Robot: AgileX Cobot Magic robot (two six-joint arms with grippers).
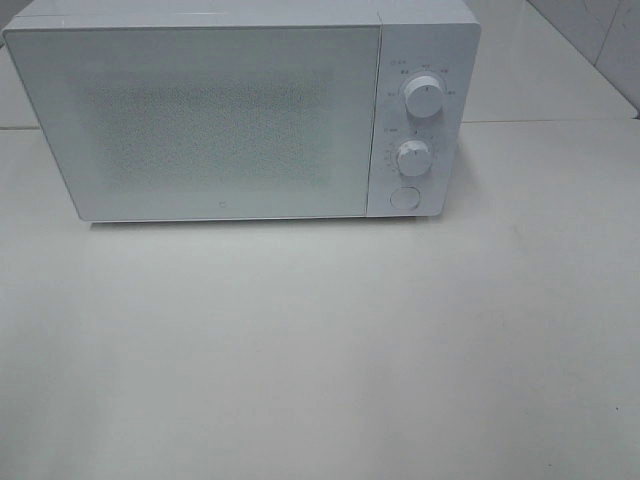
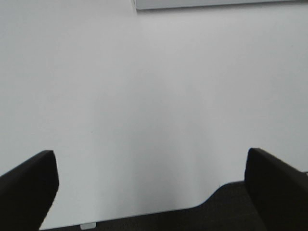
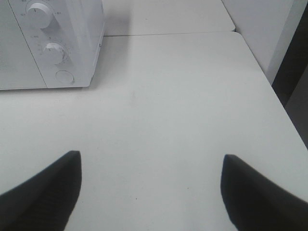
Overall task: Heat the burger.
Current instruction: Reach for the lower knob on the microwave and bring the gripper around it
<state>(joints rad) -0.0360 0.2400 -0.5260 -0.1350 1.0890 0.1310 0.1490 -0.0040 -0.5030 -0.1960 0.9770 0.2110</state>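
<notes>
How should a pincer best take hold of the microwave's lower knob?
Probably by the round rim of the lower knob, coming straight from the front: it stands out from the front face of the microwave and points forward.

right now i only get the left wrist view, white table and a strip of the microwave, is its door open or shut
Observer: Shut. The exterior high view shows the microwave door closed flush.
Operator: is the burger out anywhere
Observer: No burger shows in any view. Only the microwave stands on the table.
Operator: and the right gripper
Observer: The right gripper is open and empty over the table. Its camera sees the microwave's control panel.
</notes>
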